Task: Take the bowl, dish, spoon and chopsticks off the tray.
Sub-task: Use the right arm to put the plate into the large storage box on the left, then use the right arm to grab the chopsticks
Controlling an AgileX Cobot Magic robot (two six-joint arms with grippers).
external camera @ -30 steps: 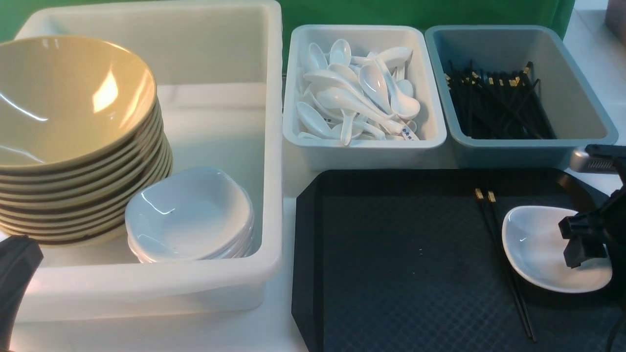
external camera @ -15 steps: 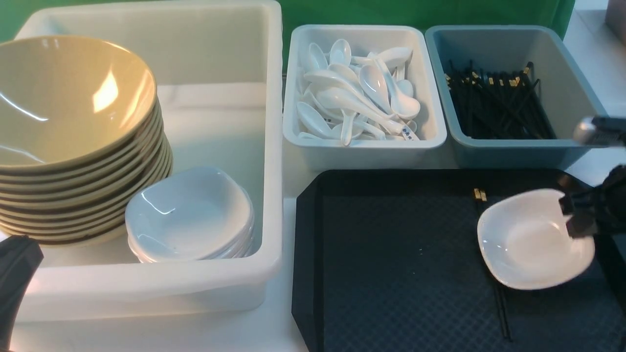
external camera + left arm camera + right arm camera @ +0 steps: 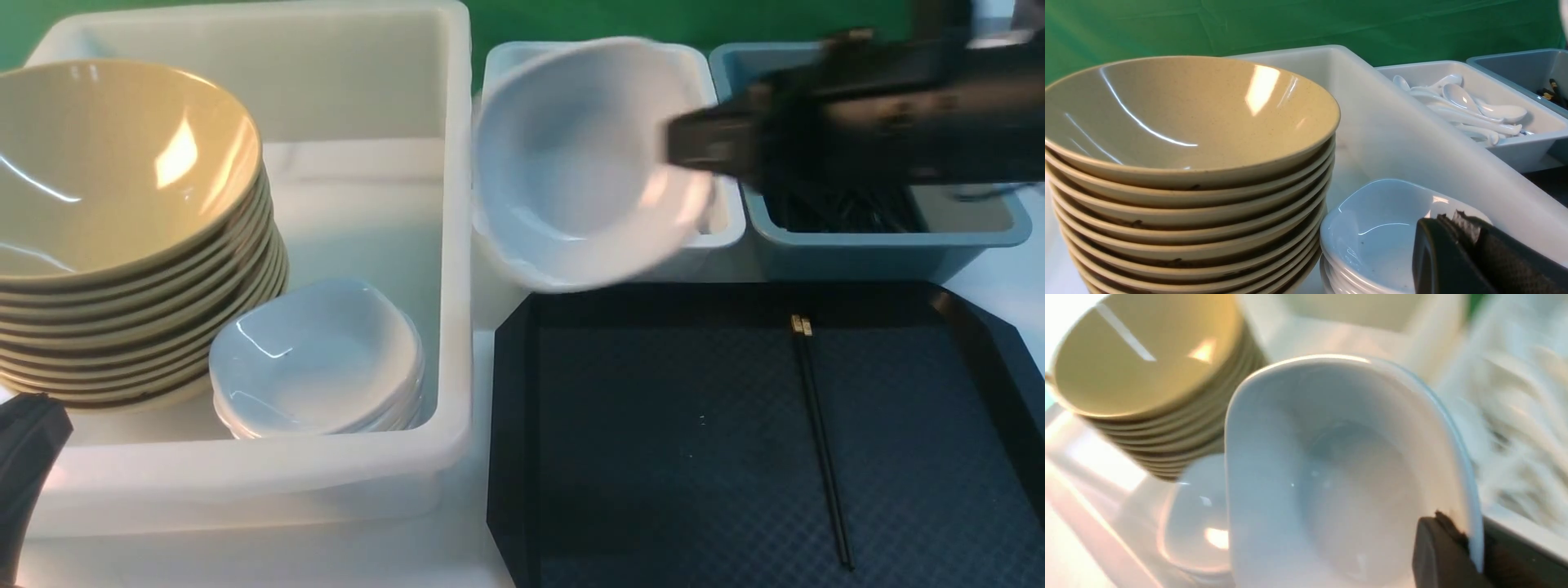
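My right gripper (image 3: 694,151) is shut on the rim of the small white dish (image 3: 584,163) and holds it tilted in the air in front of the spoon tub, near the big white tub's right wall. In the right wrist view the dish (image 3: 1339,477) fills the frame, its edge pinched by the gripper (image 3: 1472,543). A pair of black chopsticks (image 3: 820,433) lies alone on the black tray (image 3: 653,457). Olive-yellow bowls (image 3: 106,163) are stacked in the big white tub. My left gripper (image 3: 1449,218) is shut and empty, raised at the big white tub's front left corner.
The big white tub (image 3: 367,106) holds the bowl stack and a pile of white dishes (image 3: 318,359). A small white tub of spoons (image 3: 1461,98) and a grey-blue tub (image 3: 971,220) of chopsticks stand behind the tray. Green backdrop behind.
The right gripper shut on the dish, lifted it off the tray's right side and carried it up and left to the spoon tub. The chopsticks' near end swung slightly left.
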